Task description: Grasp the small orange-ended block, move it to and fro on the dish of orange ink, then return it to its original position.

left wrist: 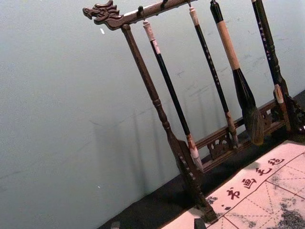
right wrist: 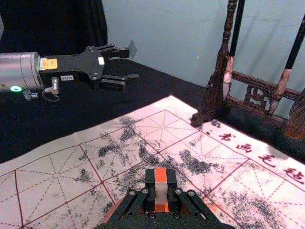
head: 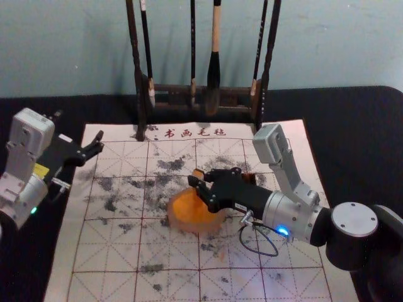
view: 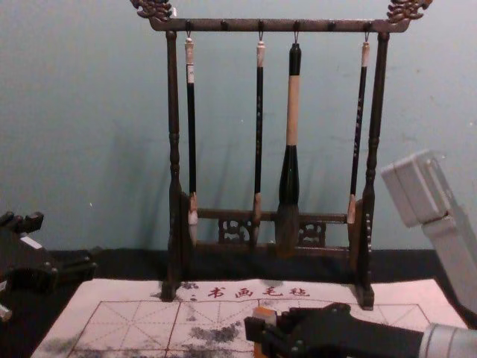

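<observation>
Block over the dish, and here's the risky bit!
The right gripper (right wrist: pixel 161 185) has its fingers clamped on the orange-ended block (head: pixel 198 173), over the ink dish (head: pixel 181 226); whether it touches ink, nobody can tell. Too wide a stroke could catch the rim and twist the block; too much pressure could shove the dish. Left of it, the left gripper (right wrist: pixel 128 65) hangs, fingers apart.

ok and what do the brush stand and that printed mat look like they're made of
The brush stand looks like dark wood with a slight sheen, judging by its turned posts and carved ends. The mat looks like matte cloth, probably felt: its edge ripples softly and its lettering names felt, though thick paper is possible.
</observation>
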`<act>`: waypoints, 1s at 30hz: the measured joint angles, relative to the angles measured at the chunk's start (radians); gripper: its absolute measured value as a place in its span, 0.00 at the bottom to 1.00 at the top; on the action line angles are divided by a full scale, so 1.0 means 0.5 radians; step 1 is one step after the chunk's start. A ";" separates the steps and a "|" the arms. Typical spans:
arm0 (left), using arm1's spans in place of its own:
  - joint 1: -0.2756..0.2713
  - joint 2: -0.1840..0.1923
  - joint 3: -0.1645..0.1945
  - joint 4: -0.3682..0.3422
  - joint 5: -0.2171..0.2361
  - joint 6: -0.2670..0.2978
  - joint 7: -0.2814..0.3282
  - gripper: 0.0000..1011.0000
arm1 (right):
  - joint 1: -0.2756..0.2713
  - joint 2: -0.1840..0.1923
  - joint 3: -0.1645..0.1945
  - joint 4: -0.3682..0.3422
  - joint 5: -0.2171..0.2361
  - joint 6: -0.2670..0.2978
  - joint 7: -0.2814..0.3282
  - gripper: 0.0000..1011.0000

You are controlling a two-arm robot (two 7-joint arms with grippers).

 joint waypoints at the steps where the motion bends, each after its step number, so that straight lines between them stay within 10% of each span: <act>1: 0.000 0.000 0.000 0.000 0.000 0.000 0.000 0.99 | 0.000 -0.002 0.002 0.003 -0.001 0.000 0.000 0.11; 30: 0.000 0.000 0.000 0.000 0.000 0.000 0.000 0.99 | 0.003 -0.048 0.047 0.070 -0.061 -0.033 0.002 0.11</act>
